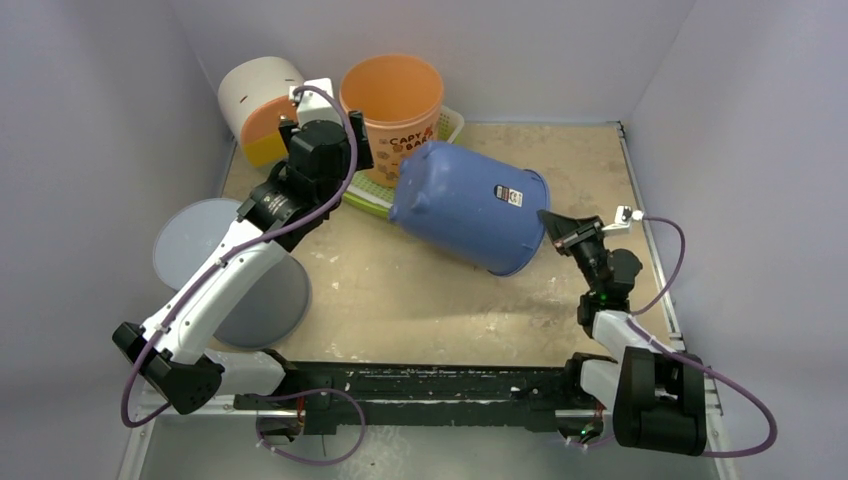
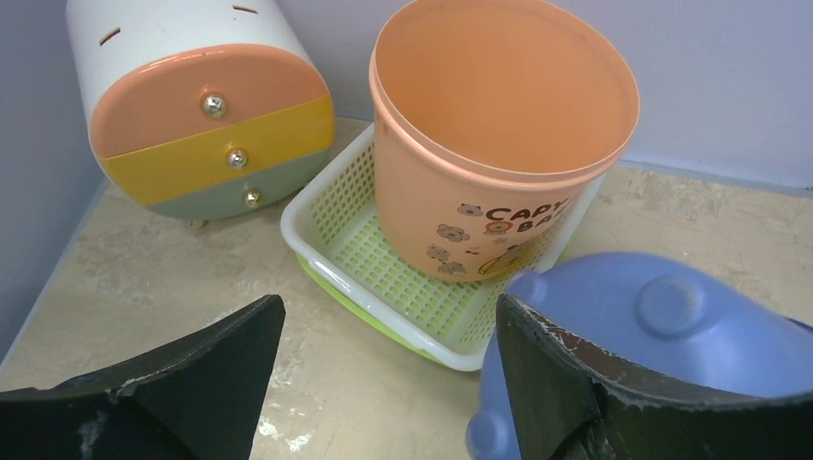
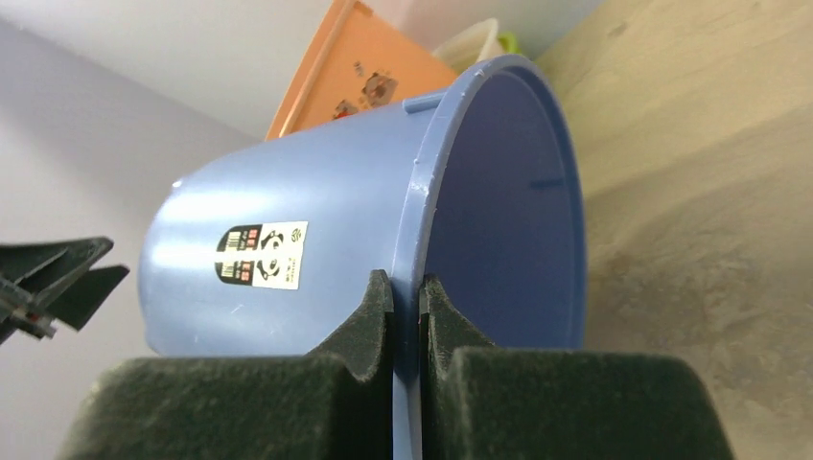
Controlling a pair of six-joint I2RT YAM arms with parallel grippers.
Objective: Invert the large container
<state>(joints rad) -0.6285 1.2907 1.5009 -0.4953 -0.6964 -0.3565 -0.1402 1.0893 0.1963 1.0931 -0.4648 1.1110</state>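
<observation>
Bucket: the blue bucket (image 1: 470, 205) lies tipped on its side at mid-table, right of centre, with its mouth facing the right arm and its base facing the back left.
Bucket sticker: a white label on the wall faces upward.
Right gripper: the right gripper (image 3: 406, 292) is pinched tight on the bucket's rim, one finger inside the mouth and one outside on the wall.
Left gripper: the left gripper (image 2: 388, 311) stands wide apart and holds nothing. Its right finger is just beside the bucket's knobbed base; contact cannot be told.
Tub: an orange tub (image 1: 392, 95) printed with cartoon lettering stands upright and open-topped in a basket, just behind the bucket's base.
Basket: the white-and-green mesh basket (image 1: 452, 125) sits at the back of the table, and the bucket's base overlaps its near edge in the top view.
Drawer box: a rounded white box (image 1: 258, 95) with orange, yellow and grey drawer fronts is in the back left corner.
Disc: a grey disc (image 1: 200, 250) lies at the left edge, partly under the left arm.
Table: a mottled beige table (image 1: 420, 300) with pale walls around it.
</observation>
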